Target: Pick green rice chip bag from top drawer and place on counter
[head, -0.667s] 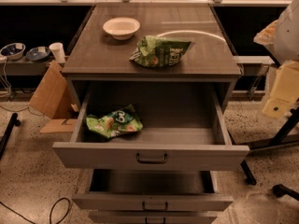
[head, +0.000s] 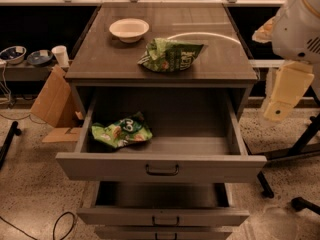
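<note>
The green rice chip bag (head: 121, 130) lies crumpled in the left part of the open top drawer (head: 161, 168), near its front wall. The drawer is pulled far out and has a dark loop handle. The counter (head: 110, 59) is the cabinet's dark smooth top. My gripper (head: 274, 111) hangs at the right edge of the view, to the right of the drawer's right wall and above the floor. It is well apart from the bag and holds nothing that I can see.
A duller green bag with white lettering (head: 171, 54) lies at the middle front of the counter. A pale bowl (head: 129, 29) stands behind it to the left. The second drawer (head: 162, 215) is partly open. Cardboard (head: 50, 103) leans left of the cabinet.
My arm and gripper have come a little further into view from the right. The bags, bowl and drawers have not moved.
</note>
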You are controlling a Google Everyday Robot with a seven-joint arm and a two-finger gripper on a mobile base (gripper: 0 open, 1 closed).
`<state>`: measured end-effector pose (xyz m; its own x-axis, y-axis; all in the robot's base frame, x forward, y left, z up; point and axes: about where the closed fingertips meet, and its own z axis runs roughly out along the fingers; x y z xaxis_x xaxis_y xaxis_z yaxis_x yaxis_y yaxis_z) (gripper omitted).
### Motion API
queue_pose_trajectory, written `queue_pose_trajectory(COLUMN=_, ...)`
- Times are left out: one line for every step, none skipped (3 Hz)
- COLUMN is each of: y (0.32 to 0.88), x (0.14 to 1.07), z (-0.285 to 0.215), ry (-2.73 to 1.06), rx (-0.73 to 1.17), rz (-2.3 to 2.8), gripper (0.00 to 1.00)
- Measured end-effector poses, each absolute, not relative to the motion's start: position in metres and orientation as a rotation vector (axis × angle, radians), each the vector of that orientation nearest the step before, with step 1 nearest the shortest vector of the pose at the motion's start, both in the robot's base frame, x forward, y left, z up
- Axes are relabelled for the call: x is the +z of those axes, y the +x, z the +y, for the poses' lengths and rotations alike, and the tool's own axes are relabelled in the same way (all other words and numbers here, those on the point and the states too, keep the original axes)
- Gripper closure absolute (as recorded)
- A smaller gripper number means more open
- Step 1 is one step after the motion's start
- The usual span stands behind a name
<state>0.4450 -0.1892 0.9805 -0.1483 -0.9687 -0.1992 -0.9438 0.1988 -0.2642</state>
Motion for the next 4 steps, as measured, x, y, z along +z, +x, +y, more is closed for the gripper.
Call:
queue_pose_trajectory(y=0.473, x=0.978, z=-0.108, ry=-2.009, rx=-0.123, rz=1.988, gripper=0.00)
queue_pose_trajectory(y=0.492, x=0.972, z=-0.040, ry=-2.172, rx=-0.132, rz=1.812, gripper=0.00)
queue_pose_trajectory(y=0.499, x=0.952, z=0.022, ry=-2.345, rx=-0.138, rz=1.587, gripper=0.00)
queue_pose_trajectory(y=0.507, x=0.919, z=0.085, ry=-2.537, rx=-0.144, rz=1.353, gripper=0.00)
